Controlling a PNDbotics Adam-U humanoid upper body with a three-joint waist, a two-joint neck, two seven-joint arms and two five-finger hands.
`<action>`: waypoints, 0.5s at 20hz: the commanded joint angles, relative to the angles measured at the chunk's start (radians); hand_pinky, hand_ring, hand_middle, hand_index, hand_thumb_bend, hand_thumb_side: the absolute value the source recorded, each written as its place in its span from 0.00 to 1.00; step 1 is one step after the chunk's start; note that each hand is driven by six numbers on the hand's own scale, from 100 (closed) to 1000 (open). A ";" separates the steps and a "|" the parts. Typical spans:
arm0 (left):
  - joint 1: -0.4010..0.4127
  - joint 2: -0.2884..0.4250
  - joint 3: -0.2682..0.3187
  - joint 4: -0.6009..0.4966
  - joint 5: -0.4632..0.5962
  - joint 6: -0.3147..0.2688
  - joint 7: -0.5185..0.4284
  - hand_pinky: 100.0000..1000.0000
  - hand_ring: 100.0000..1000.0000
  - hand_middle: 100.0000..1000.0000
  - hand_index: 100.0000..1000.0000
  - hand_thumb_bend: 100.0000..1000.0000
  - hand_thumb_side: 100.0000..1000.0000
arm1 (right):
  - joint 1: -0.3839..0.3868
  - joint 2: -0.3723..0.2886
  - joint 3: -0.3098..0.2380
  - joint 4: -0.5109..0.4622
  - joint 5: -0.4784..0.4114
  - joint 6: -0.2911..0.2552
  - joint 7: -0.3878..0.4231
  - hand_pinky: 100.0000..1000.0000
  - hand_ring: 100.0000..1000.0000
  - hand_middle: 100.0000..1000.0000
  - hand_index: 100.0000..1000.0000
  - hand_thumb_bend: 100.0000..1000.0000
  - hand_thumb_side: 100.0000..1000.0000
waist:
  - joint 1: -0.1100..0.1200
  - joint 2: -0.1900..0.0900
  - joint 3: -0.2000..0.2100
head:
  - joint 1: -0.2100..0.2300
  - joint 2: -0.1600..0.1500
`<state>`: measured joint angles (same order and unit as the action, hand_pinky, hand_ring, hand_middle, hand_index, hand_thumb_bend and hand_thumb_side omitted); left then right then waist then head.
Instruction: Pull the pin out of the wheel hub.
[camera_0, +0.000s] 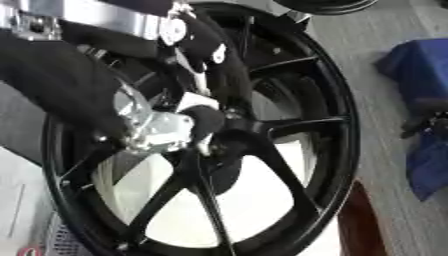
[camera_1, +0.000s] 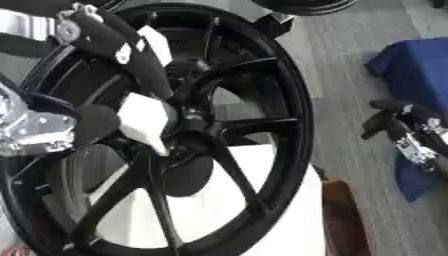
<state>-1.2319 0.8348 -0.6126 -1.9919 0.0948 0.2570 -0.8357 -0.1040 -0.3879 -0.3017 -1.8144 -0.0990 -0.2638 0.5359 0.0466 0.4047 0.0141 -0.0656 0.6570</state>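
Note:
A large black spoked wheel (camera_1: 289, 100) stands tilted and fills most of both views. Its hub (camera_1: 188, 132) sits at the centre where the spokes meet. My left arm comes in from the upper left. My left hand (camera_0: 162, 127), silver and black, lies right against the hub and covers part of it. A white block shows between the hand's fingers at the hub; I cannot make out whether it is the pin. My right hand (camera_1: 404, 131) hangs at the right edge, away from the wheel, its fingers relaxed and holding nothing.
A blue cloth (camera_1: 411, 65) lies on the grey floor at the right, under my right hand. A white surface (camera_1: 262, 200) shows behind the lower spokes. A reddish-brown object (camera_1: 343, 215) stands by the rim's lower right. Another dark wheel (camera_1: 302, 5) shows at the top.

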 joint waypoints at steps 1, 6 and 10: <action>-0.004 0.020 0.009 -0.008 -0.025 -0.001 -0.005 0.86 0.85 0.79 0.87 0.00 0.63 | -0.004 -0.009 -0.007 -0.011 0.007 0.000 -0.001 0.74 0.55 0.56 0.83 0.00 0.66 | -0.005 -0.013 0.000 | 0.005 -0.015; 0.015 0.026 0.011 -0.008 -0.059 0.015 -0.011 0.86 0.85 0.79 0.87 0.00 0.57 | -0.006 -0.006 -0.008 -0.011 0.009 -0.001 -0.001 0.73 0.55 0.55 0.83 0.00 0.66 | -0.007 -0.008 -0.002 | 0.010 -0.018; 0.029 0.030 0.009 -0.008 -0.080 0.029 -0.022 0.86 0.85 0.80 0.88 0.00 0.60 | -0.007 -0.002 -0.007 -0.010 0.012 -0.001 0.000 0.73 0.55 0.55 0.83 0.00 0.66 | -0.008 -0.004 -0.004 | 0.014 -0.022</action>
<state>-1.1939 0.8359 -0.6131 -1.9919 0.0224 0.2739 -0.8487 -0.1051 -0.3783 -0.3018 -1.8144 -0.0914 -0.2637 0.5359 0.0430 0.4185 0.0121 -0.0538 0.6482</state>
